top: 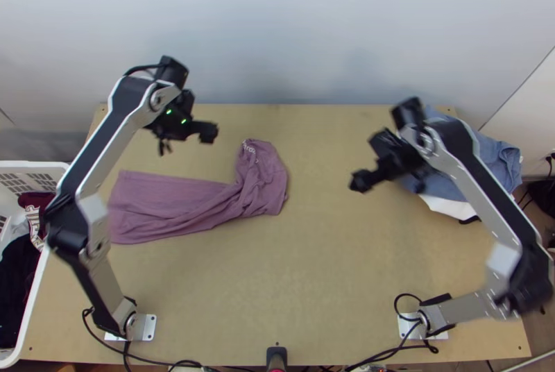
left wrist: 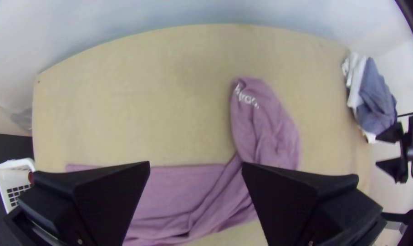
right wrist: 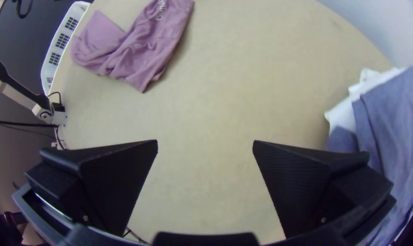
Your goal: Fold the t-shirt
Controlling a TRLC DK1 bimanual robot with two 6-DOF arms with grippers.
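Mauve t-shirt: on the left half of the wooden table (top: 326, 268), a long flattish strip with creases, bunched at the end that bears white lettering (top: 250, 150).
Long axis: mostly left to right across the table, then bent at the bunched end (top: 267, 181) towards the far edge.
Left gripper (left wrist: 196, 168): jaws wide apart, nothing between them; above the table, off the far side of the mauve t-shirt (top: 166, 205) in the top view.
Right gripper (right wrist: 205, 146): also spread and holding nothing, beside the blue cloth (right wrist: 390, 118) – the shirt well off to its left.
Nearer arm: the left, for the strip and the bunched end alike.
Coming move: probably opening out that bend; the left gripper's jaws part roughly along the strip's length – a turn may be needed to pinch its long edge.
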